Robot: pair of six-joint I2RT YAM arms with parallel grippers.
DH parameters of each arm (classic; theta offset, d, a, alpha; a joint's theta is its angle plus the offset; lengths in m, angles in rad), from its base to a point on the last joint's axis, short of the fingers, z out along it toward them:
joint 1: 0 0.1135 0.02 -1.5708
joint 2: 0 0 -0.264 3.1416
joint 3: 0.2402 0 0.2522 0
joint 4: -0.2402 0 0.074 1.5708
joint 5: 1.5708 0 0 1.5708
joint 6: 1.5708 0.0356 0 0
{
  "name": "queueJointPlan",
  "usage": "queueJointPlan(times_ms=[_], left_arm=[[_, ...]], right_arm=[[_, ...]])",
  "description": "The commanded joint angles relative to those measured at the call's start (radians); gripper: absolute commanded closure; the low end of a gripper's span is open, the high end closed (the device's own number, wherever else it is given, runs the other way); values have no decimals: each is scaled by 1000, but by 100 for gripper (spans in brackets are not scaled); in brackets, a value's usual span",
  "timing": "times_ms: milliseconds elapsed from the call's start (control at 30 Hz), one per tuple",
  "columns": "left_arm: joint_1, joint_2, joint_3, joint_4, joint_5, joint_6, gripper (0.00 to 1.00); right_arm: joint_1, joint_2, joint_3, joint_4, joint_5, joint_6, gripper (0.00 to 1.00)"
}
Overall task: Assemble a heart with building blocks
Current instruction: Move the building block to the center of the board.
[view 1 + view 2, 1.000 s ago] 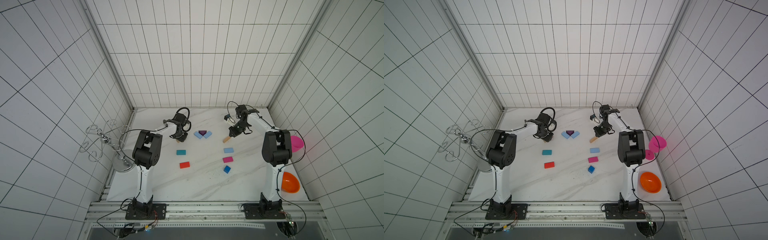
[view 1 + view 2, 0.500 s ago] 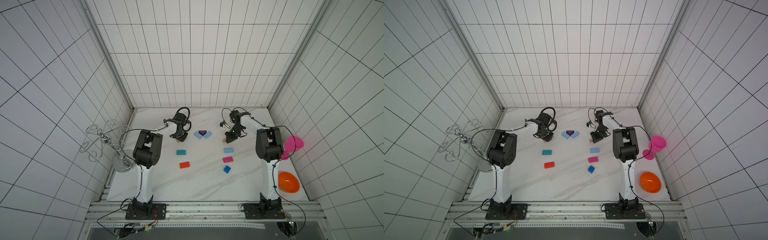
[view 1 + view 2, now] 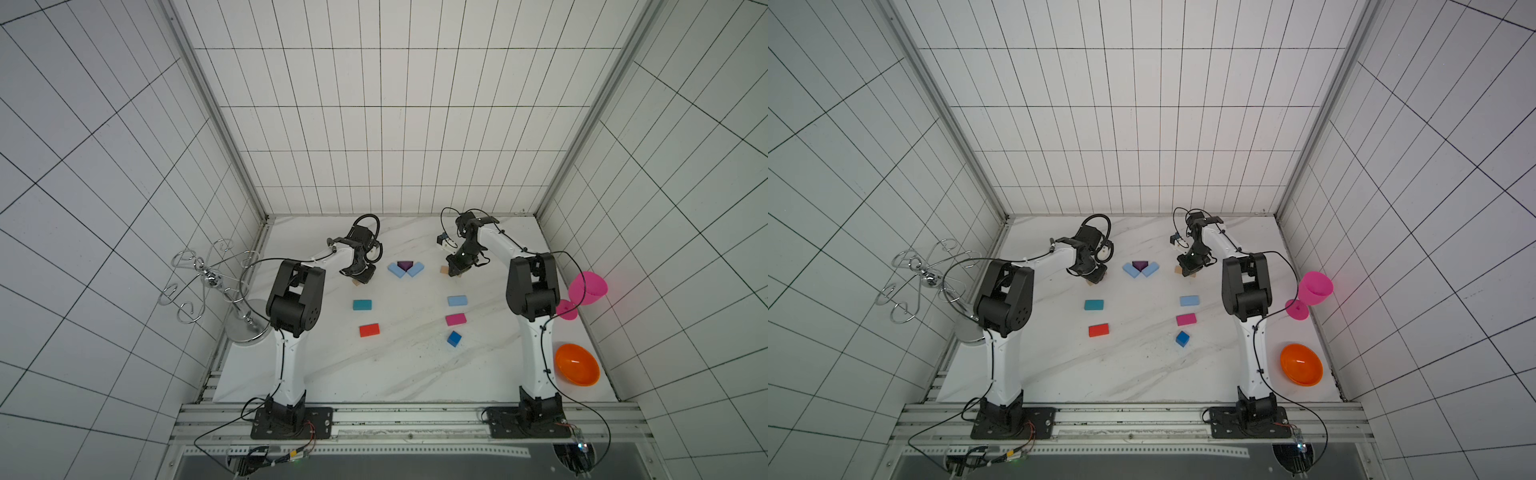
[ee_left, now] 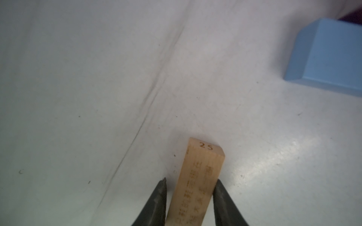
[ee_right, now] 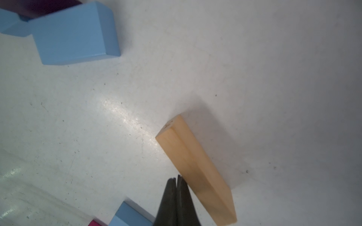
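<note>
Now left gripper [image 4: 191, 180] pinching left tan block [image 4: 201, 160]. Block rests on surface [image 4: 78, 97], long axis straight out from jaws. Light blue block [image 4: 329, 58] lies toward centre, apart. Right gripper [image 5: 176, 178] pressed together, empty, just beside right tan block [image 5: 195, 166].

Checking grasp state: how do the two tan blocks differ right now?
The left tan block is held between the fingers of the left gripper; the right tan block lies free beside the shut fingers of the right gripper. The left tan block shows engraved marks and a "25"; the right tan block's long faces look plain. Both are tan wooden bricks on the table.
</note>
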Motion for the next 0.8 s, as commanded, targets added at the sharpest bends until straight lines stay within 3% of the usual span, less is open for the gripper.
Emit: queueJointPlan(times_ms=[0, 533, 767], left_arm=[[-1, 55, -14, -44, -21, 6, 62], [-11, 60, -25, -46, -31, 9, 62], [-11, 63, -20, -50, -40, 10, 62]], right_arm=[[3, 12, 42, -3, 35, 23, 100], [-51, 52, 81, 98, 77, 126, 100], [-55, 5, 48, 183, 57, 153, 95]])
